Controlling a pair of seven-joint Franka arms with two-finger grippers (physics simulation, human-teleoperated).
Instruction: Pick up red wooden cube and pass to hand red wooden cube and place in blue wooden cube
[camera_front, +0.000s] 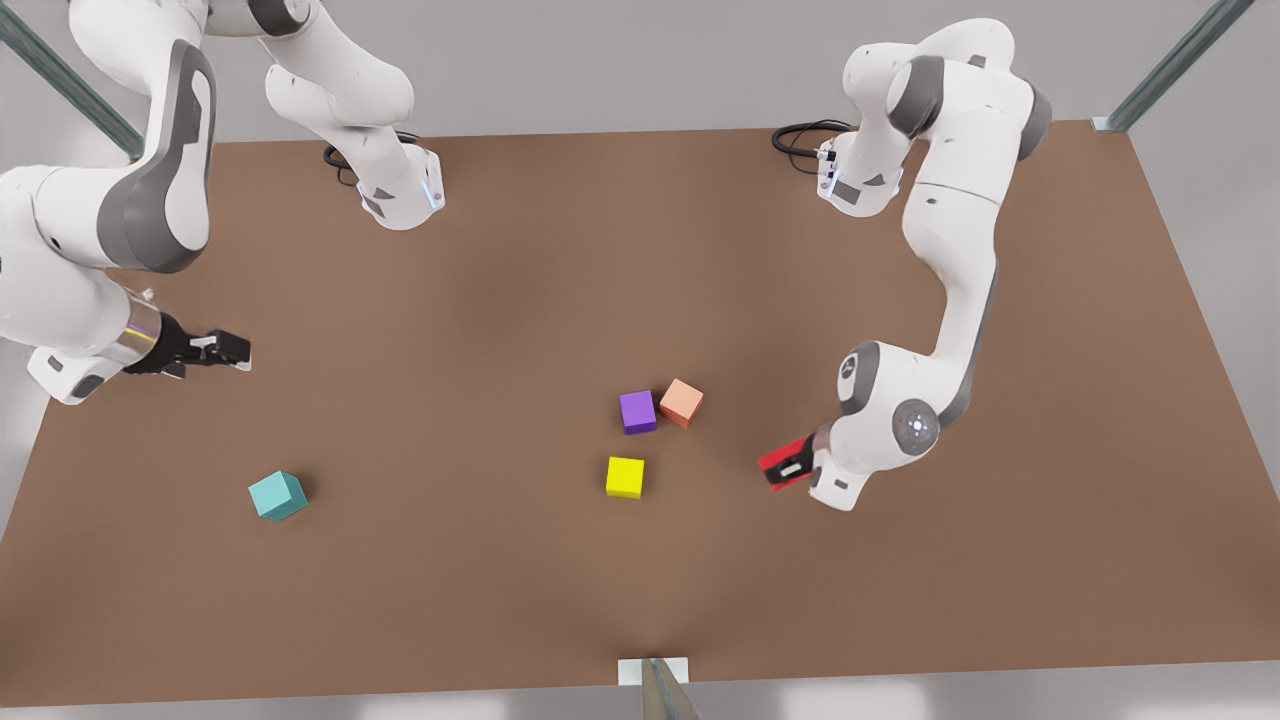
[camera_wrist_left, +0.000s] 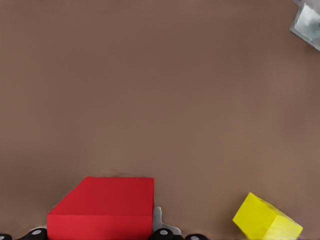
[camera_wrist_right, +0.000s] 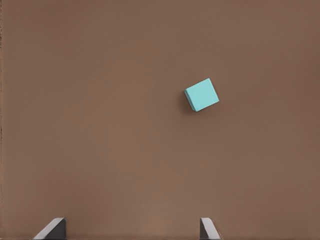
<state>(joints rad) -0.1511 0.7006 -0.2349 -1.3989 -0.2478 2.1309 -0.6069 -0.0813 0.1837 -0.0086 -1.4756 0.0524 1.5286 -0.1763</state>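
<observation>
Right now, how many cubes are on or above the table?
5. The red wooden cube sits in the left gripper on the front view's right; yellow cube, purple cube and salmon-orange cube cluster mid-table; the blue wooden cube lies left.

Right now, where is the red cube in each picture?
Front view: the red wooden cube is toward the front view's right, held in the left gripper, right of the yellow cube.
Left wrist view: the cube sits close to the camera, between the gripper's fingers.
Right wrist view: not in it; the blue wooden cube is there.
Shared landmark: the yellow cube, in the front and left wrist views.
</observation>
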